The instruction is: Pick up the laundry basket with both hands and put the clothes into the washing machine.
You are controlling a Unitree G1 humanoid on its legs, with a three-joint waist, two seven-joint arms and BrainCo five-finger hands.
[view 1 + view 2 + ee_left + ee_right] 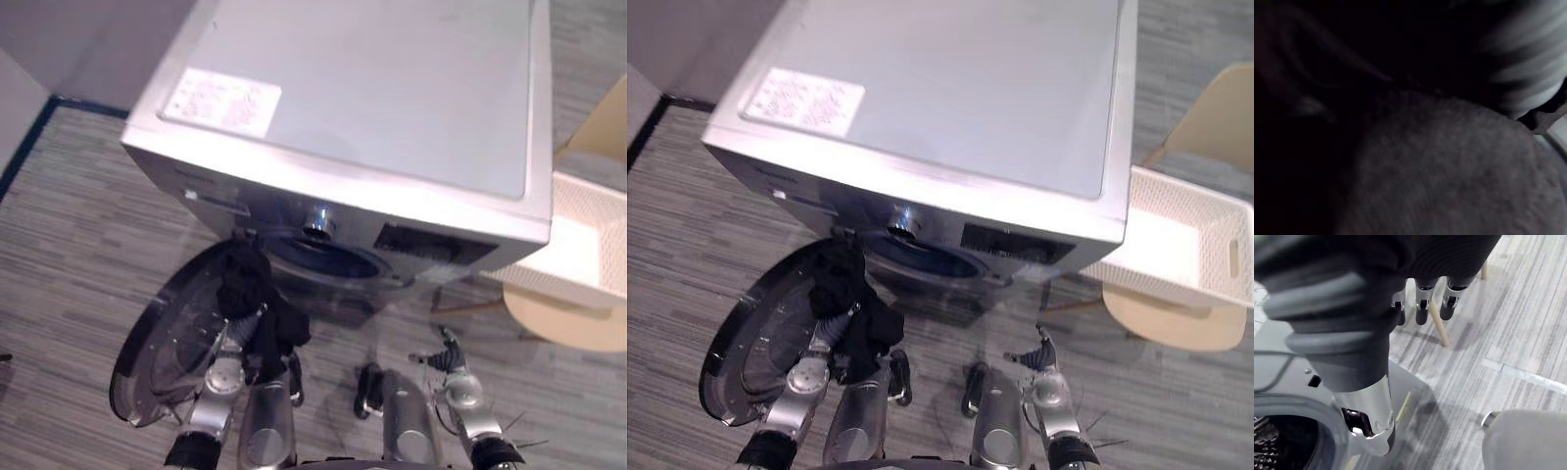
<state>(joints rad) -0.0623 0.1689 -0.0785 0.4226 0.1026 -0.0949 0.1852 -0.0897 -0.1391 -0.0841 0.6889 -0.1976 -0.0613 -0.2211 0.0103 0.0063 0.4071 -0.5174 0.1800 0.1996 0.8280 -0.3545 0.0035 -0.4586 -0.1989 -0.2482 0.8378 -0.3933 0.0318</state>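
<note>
My left robot hand [233, 331] is at the open round glass door [162, 343] of the silver front-loading washing machine [372, 108]. It's buried in a black garment [250, 284], which it's gripping. Right robot hand [449, 360] hangs slack-fingered, holding nothing. The lid's white sticker [220, 101] is unreadable. The white perforated plastic laundry basket [1176, 230] sits on a beige chair [1176, 328], left end hidden behind the machine.

Open door [152, 364] left of drum mouth [328, 260]
</note>
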